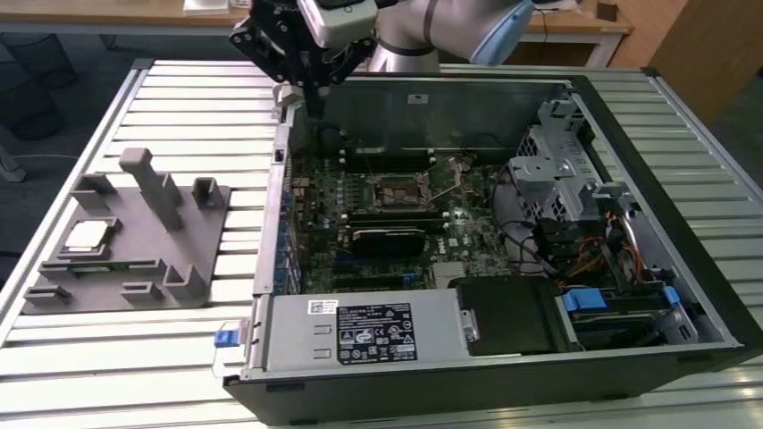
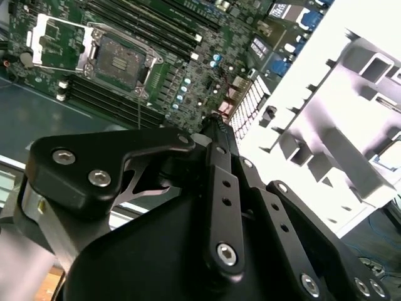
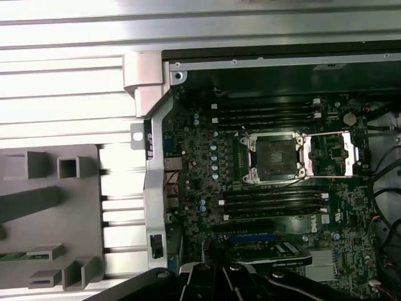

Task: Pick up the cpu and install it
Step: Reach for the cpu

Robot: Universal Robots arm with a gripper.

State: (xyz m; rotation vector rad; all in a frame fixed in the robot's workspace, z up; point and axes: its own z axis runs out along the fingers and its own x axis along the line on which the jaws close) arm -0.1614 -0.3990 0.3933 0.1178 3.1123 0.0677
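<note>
The cpu [image 1: 89, 235] is seen lying flat on the grey slotted holder block [image 1: 71, 299], which is set on the slatted metal bench [image 1: 179, 89] at the exterior view's left, just beside the open computer case [image 1: 477, 380]. The chip's pale metal top is turned upward and nothing is touching it. The gripper [image 1: 317, 109] is held above the far corner of the case on the exterior view's left, over the edge of the green motherboard [image 1: 316, 201] and well apart from the cpu. Its fingers are drawn together to a point, as is also seen in the second wrist view [image 2: 216, 125], and nothing is carried between them. The processor socket [image 1: 399, 189] is located near the middle of the motherboard; in both wrist views [image 3: 276, 157] [image 2: 122, 56] it is seen unoccupied, with its metal retaining frame [image 3: 332, 150] folded open to one side. Memory slots are noted on either side of the socket.
</note>
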